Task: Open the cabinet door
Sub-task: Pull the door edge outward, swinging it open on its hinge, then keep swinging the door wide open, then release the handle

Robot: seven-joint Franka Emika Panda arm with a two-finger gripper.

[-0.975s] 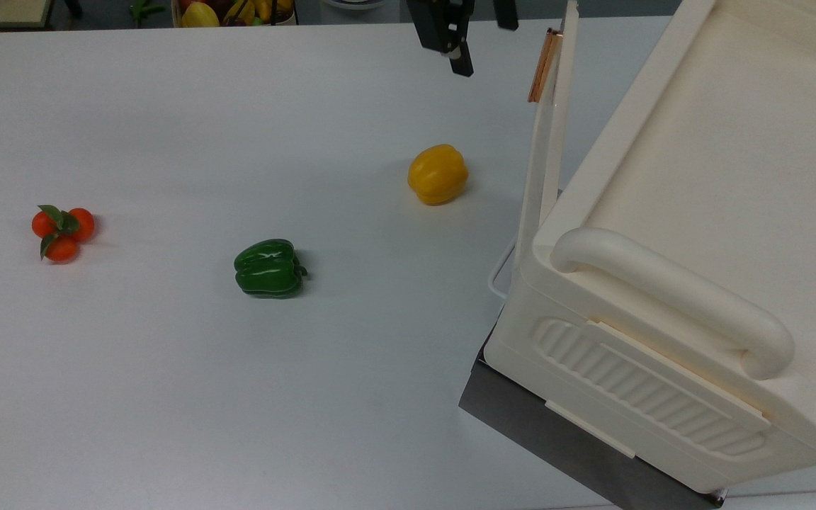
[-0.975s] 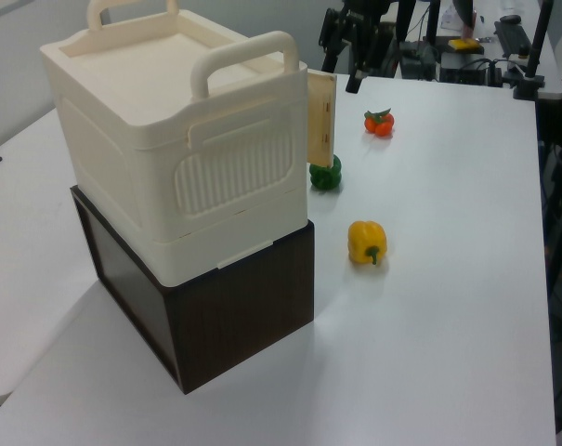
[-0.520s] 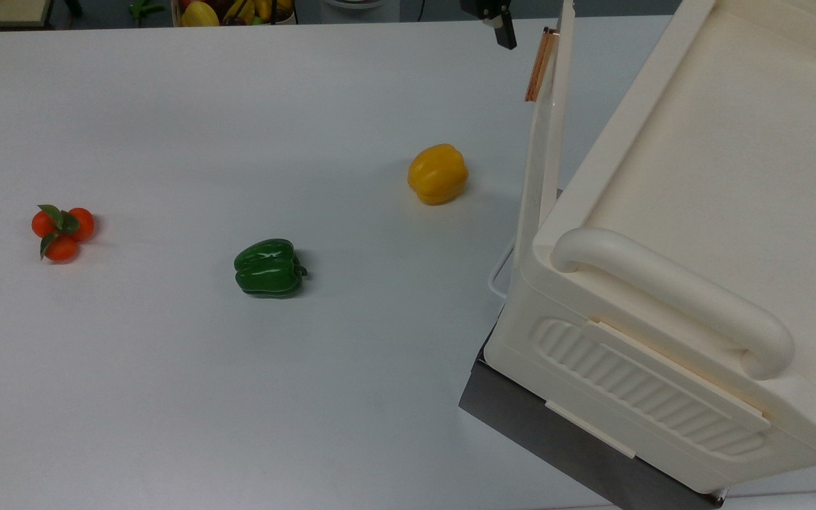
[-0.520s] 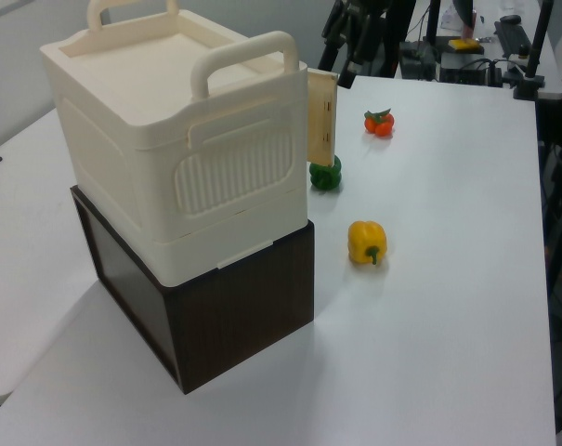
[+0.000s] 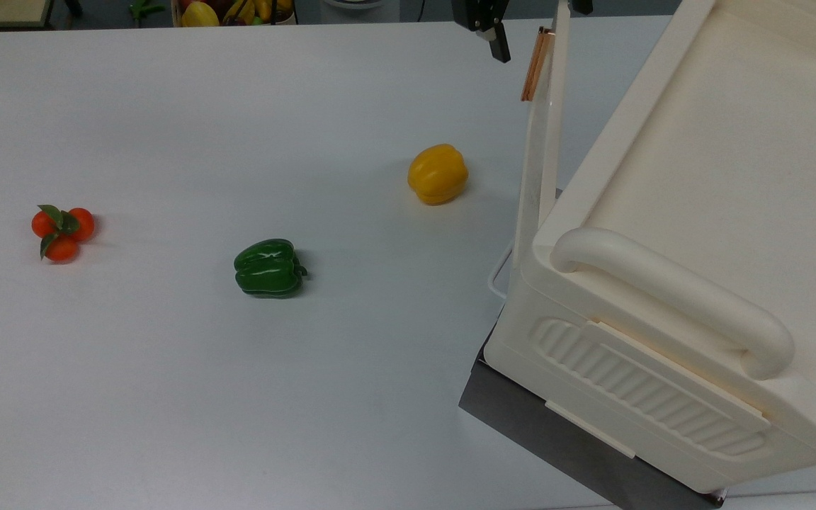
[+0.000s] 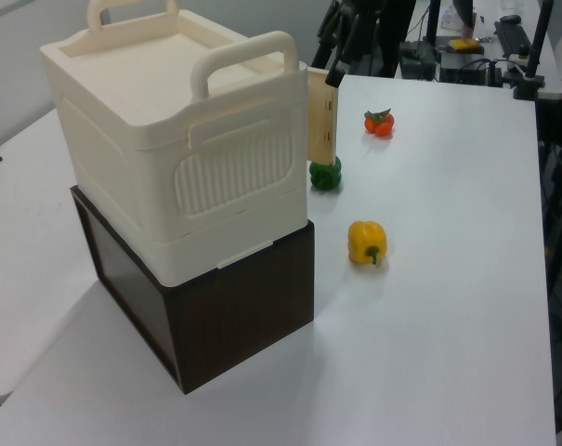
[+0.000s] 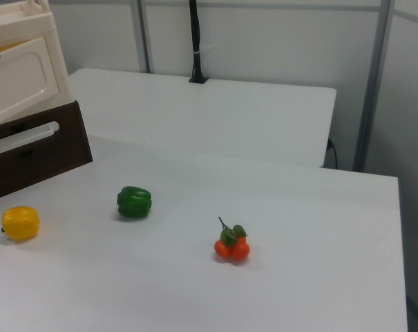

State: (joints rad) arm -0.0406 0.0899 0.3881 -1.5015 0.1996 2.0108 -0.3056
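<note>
The cabinet door (image 5: 546, 127) stands swung out from the cabinet (image 5: 691, 234), seen edge-on in the top view, its copper-coloured bar handle (image 5: 533, 64) at the free edge toward the top view's top; in the left view the door (image 6: 321, 116) juts out past the cabinet's corner toward the left view's right, and in the right view its recessed cream face (image 7: 19, 76) shows at the right view's left edge. The cabinet, cream with a thick rounded top handle (image 5: 670, 297) and a ribbed side panel (image 5: 645, 389), sits on a dark base (image 5: 557, 432) on the white table (image 5: 167, 389). The gripper (image 5: 487, 27) hangs at the top view's upper edge, just beside the bar handle and apart from it; its fingers are spread wide open. On the table lie a yellow pepper (image 5: 438, 173) near the door, a green pepper (image 5: 268, 268) further toward the top view's left, and a cluster of small tomatoes (image 5: 62, 230) well apart from both.
</note>
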